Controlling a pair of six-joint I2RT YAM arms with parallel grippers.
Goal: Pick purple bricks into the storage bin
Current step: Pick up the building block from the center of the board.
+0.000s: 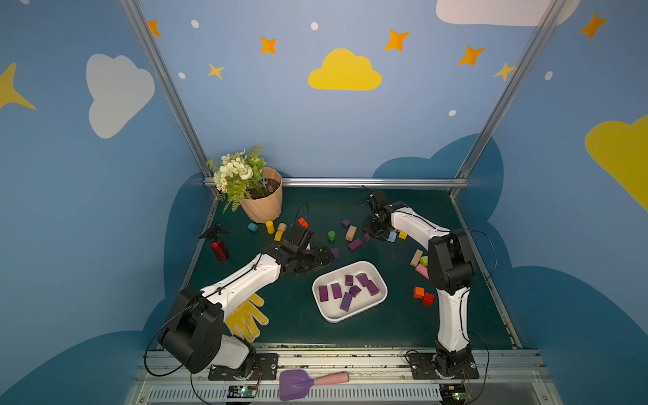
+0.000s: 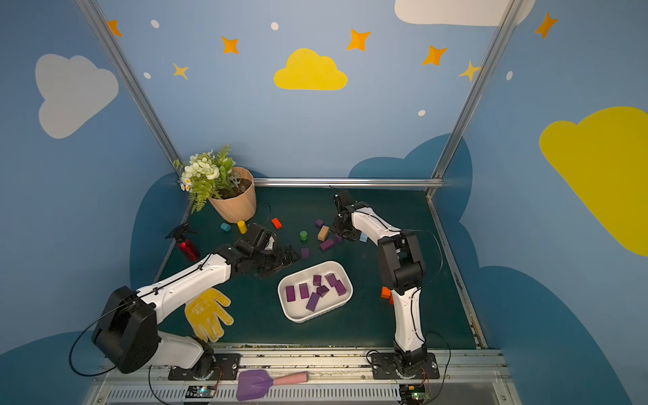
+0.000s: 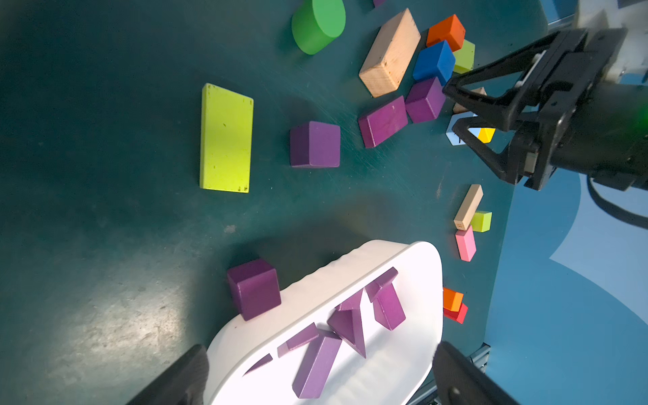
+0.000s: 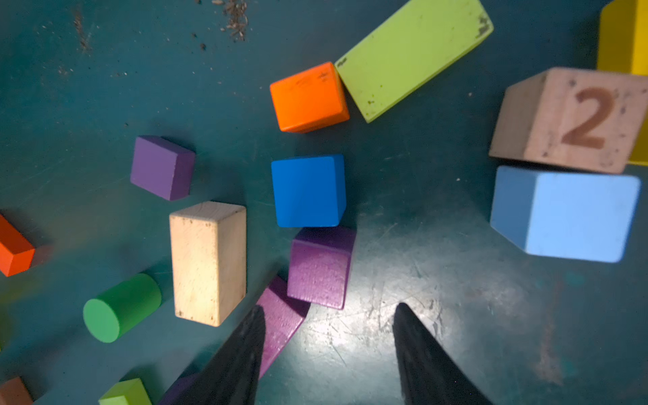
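The white storage bin point(image 1: 364, 305) point(image 2: 331, 303) point(image 3: 403, 350) sits mid-table with several purple bricks point(image 1: 336, 291) in it. Loose purple bricks lie behind it: a cube point(image 1: 335, 252) point(image 3: 254, 289) by its rim, an oblong one point(image 1: 355, 244) point(image 4: 280, 322) and cubes point(image 1: 366, 237) point(image 4: 321, 270) point(image 1: 346, 223). My left gripper point(image 1: 326, 257) point(image 3: 319, 377) is open just behind the bin's left end, holding nothing. My right gripper point(image 1: 373, 233) point(image 4: 329, 312) points down, open over bare mat. The cube lies just past its tips. One finger point(image 4: 252, 336) overlaps the oblong brick.
A peach flowerpot point(image 1: 261, 205), a red spray bottle point(image 1: 219, 247) and a yellow glove point(image 1: 247, 317) stand on the left. Other coloured blocks are scattered at the back point(image 1: 351, 233) and right point(image 1: 422, 270). A purple scoop point(image 1: 294, 384) lies on the front rail.
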